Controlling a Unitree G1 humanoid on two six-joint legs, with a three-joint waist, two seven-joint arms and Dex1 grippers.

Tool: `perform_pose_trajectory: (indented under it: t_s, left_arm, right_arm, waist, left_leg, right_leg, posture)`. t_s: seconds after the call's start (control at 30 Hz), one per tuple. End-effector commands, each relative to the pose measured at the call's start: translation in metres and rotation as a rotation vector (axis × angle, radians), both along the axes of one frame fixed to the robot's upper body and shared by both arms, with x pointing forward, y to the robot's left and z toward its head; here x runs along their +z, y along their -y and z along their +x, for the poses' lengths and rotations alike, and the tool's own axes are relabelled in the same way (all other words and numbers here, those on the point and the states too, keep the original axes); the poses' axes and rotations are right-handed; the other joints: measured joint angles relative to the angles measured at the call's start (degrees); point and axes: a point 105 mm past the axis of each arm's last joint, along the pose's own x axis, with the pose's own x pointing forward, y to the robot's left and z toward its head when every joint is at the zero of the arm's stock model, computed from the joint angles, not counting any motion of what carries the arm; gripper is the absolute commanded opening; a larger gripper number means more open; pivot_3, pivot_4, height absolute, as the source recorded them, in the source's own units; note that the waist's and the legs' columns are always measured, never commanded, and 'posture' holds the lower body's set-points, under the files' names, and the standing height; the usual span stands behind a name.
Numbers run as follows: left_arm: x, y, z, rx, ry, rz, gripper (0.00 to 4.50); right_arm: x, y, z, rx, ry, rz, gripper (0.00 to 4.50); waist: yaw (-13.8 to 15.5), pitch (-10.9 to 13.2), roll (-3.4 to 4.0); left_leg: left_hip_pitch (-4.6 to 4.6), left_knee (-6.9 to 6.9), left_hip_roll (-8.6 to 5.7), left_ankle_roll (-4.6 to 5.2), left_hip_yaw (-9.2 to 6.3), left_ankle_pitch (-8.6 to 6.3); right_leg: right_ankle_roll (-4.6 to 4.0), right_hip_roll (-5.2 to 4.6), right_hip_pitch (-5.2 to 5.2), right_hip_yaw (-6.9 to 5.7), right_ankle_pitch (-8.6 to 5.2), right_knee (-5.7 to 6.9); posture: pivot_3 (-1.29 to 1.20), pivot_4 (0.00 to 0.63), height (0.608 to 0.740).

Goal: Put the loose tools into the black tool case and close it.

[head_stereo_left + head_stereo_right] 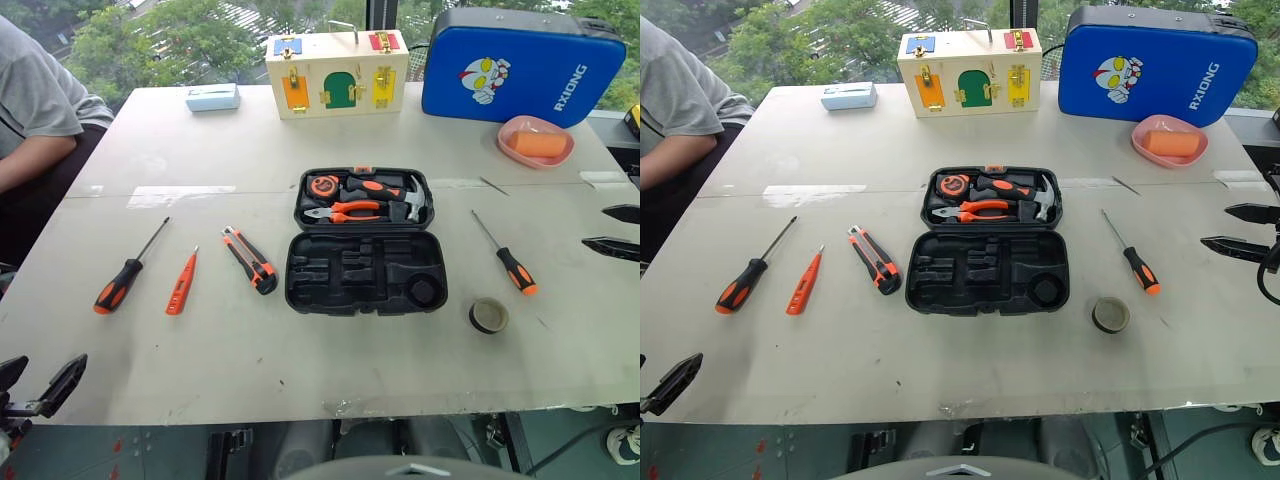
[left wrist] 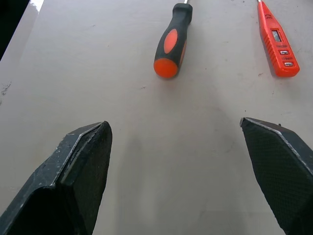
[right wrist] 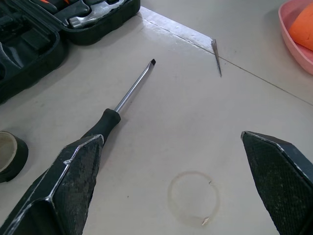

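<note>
The black tool case [image 1: 366, 272] lies open mid-table; its far half holds pliers, a hammer and a tape measure, and the recesses of its near half are bare. Left of it lie a utility knife [image 1: 250, 260], an orange tester screwdriver [image 1: 182, 284] and a long screwdriver [image 1: 125, 275]. Right of it lie a second screwdriver [image 1: 508, 258] and a black tape roll [image 1: 488, 315]. My left gripper [image 1: 40, 378] hangs open off the near left corner, short of the left screwdriver's handle [image 2: 171, 41]. At the table's right edge my right gripper [image 1: 612, 230] is open, facing the right screwdriver [image 3: 122, 100].
At the back stand a wooden box with coloured doors [image 1: 336, 72], a blue cartoon case [image 1: 520, 65], a pink dish [image 1: 536, 141] and a pale blue box [image 1: 212, 96]. A person [image 1: 35, 110] sits at the far left corner of the table.
</note>
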Motion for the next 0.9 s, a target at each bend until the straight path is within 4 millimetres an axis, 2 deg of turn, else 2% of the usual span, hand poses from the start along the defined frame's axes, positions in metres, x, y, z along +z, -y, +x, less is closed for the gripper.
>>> perform_pose_trajectory:
  t_s: [0.03,0.4,0.5,0.63,0.73,0.77,0.9]
  left_arm:
    - [0.012,-0.002,0.003,-0.003,0.021,0.031,4.50]
    - [0.010,-0.003,0.011,0.006,0.020,-0.006,4.50]
    - [0.014,-0.003,0.016,-0.004,0.030,-0.028,4.50]
    - [0.024,-0.011,0.032,-0.033,-0.007,0.020,4.50]
    - [0.028,-0.018,0.051,-0.062,-0.083,0.026,4.50]
    - [0.029,-0.021,0.058,-0.068,-0.115,0.020,4.50]
    - [0.025,-0.028,0.076,-0.088,-0.219,0.032,4.50]
  right_arm:
    - [0.010,0.002,0.001,0.004,0.056,-0.016,4.33]
    - [0.003,0.010,0.000,-0.005,0.065,-0.052,4.33]
    - [0.006,0.000,0.001,0.050,0.075,-0.062,4.33]
    - [0.027,-0.048,-0.002,0.263,0.083,0.000,4.33]
    - [0.043,-0.093,-0.008,0.430,0.137,-0.003,4.33]
    - [0.048,-0.110,-0.011,0.490,0.157,0.002,4.33]
    - [0.060,-0.155,-0.025,0.647,0.210,0.013,4.33]
  waist:
    - [0.0,0.0,0.00]
    - [-0.1,0.0,0.01]
    - [-0.1,0.0,0.01]
    - [-0.1,0.0,0.03]
    - [0.0,0.0,0.04]
    - [0.0,0.0,0.06]
    - [0.1,0.0,0.04]
  left_leg:
    - [0.00,0.00,0.00,0.00,0.00,0.00]
    - [0.00,0.00,-0.01,0.00,0.02,0.00]
    - [0.00,0.00,-0.01,0.00,0.01,0.00]
    - [0.01,0.01,0.01,-0.01,-0.04,0.00]
    - [0.01,0.01,0.00,-0.01,-0.05,0.01]
    - [0.01,0.01,0.00,-0.01,-0.07,0.01]
    - [-0.03,0.00,-0.02,-0.01,-0.09,0.00]
  right_leg:
    - [0.00,0.00,0.00,0.00,0.00,0.00]
    - [0.00,0.00,0.00,0.00,0.00,0.00]
    - [0.01,0.00,0.00,0.00,0.01,0.00]
    - [0.00,0.04,0.00,-0.03,0.01,0.05]
    - [0.00,0.04,-0.02,-0.04,0.01,0.12]
    - [0.00,0.04,-0.02,-0.05,0.01,0.13]
    - [0.01,0.03,-0.07,-0.07,0.02,0.13]
  posture:
    - [0.00,0.150,0.735]
    - [0.00,0.150,0.735]
    - [0.00,0.150,0.735]
    - [0.00,0.150,0.735]
    - [0.00,0.150,0.735]
    - [0.00,0.150,0.735]
    - [0.00,0.150,0.735]
